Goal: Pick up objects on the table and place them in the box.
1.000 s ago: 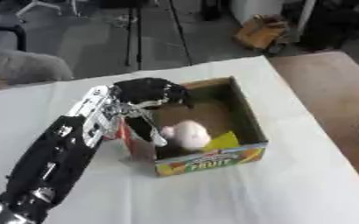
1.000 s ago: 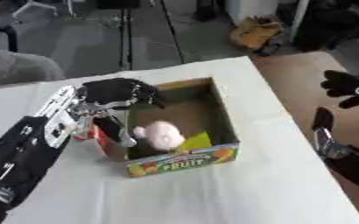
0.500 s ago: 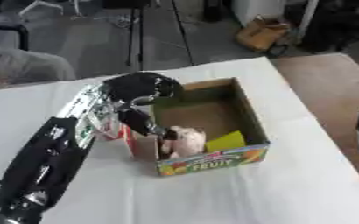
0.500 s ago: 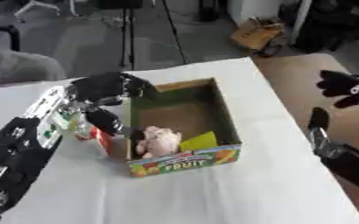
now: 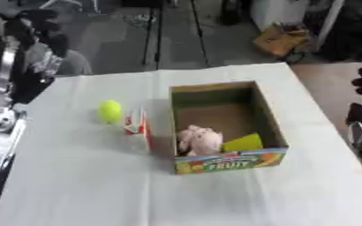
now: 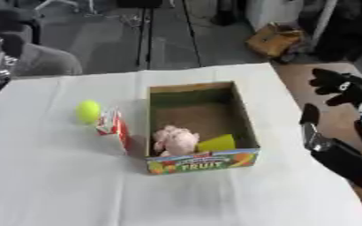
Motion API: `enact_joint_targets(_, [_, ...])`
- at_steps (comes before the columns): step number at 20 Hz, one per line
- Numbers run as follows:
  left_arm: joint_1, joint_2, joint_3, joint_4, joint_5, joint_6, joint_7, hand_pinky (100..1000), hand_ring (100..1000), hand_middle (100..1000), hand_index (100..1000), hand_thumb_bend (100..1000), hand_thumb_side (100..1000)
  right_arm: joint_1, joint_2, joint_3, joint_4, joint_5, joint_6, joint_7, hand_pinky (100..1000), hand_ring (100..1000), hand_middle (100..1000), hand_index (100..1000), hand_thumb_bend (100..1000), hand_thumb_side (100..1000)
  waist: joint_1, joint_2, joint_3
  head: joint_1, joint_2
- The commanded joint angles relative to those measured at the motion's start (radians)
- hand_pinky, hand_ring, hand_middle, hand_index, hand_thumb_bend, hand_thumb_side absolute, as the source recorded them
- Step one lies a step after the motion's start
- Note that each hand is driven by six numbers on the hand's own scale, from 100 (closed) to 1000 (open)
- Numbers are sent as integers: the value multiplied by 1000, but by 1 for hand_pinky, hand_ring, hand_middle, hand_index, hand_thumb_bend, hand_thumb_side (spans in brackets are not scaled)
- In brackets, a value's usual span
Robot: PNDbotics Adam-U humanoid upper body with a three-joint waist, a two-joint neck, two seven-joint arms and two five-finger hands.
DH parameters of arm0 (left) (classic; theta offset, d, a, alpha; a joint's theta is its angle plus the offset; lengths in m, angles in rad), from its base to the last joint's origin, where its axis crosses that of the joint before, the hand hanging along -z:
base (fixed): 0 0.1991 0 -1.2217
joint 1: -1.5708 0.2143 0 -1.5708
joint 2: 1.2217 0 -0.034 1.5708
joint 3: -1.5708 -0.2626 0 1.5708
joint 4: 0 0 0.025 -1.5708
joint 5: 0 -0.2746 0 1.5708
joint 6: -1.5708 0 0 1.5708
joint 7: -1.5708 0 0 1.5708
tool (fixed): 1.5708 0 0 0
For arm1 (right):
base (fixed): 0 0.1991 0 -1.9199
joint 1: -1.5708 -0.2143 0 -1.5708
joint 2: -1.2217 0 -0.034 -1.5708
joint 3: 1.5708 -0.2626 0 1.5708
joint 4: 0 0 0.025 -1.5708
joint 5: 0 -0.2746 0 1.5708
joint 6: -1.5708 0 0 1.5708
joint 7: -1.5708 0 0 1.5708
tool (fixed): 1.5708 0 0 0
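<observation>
On the white-clothed table (image 5: 76,185), with grey floor behind, we see the open cardboard fruit box (image 6: 246,119) holding a pink plush toy (image 6: 176,140) and what looks like a yellow wedge (image 6: 217,143), while our black right hand (image 6: 345,86) hangs open, fingers spread, off the table's right edge.

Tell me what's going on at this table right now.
A humanoid robot is clearing a white table into a cardboard box. A pink plush toy and a yellow piece lie in the box. A yellow-green ball and a small red and white carton wait on the table to the left of the box. Neither hand holds anything: the left arm is raised at the left edge, and the right hand hangs open off to the right.
</observation>
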Motion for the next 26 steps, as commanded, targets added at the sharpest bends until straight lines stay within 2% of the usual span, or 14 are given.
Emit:
enact_joint_targets(1, [100,-7,82,-121,52,48,27,626,743,763,828,526,783,1,-20,-17,-22,15,10,-7,636,733,746,924,100,335,-2,-20,17,-14,18])
enact_joint_targets(4, [194,-54,118,-173,36,72,46,621,744,765,833,516,797,5,-18,-18,-22,18,13,-10,635,732,746,924,100,344,-4,-20,32,-17,25])
enact_joint_targets(7, [233,-90,130,-198,22,88,51,620,745,766,837,514,799,6,-17,-17,-22,19,16,-11,635,732,746,924,100,343,-7,-21,43,-13,31])
enact_joint_targets(11, [246,-130,138,-211,16,106,52,615,741,764,837,513,802,7,-14,-17,-22,20,19,-12,634,732,746,924,100,354,-9,-21,54,-4,37])
enact_joint_targets(21, [246,-164,133,-215,5,123,31,615,740,762,838,498,821,3,-10,-19,-22,26,29,-23,632,732,746,925,100,366,-9,-15,59,20,51])
enact_joint_targets(24, [247,-168,133,-215,0,127,25,616,739,760,839,488,833,5,-11,-20,-22,27,28,-28,630,731,746,925,100,379,-8,-12,54,54,54])
enact_joint_targets(26, [247,-170,133,-216,-4,129,21,616,738,759,838,489,831,8,-11,-20,-22,27,27,-31,630,731,746,925,100,375,-8,-12,56,61,55])
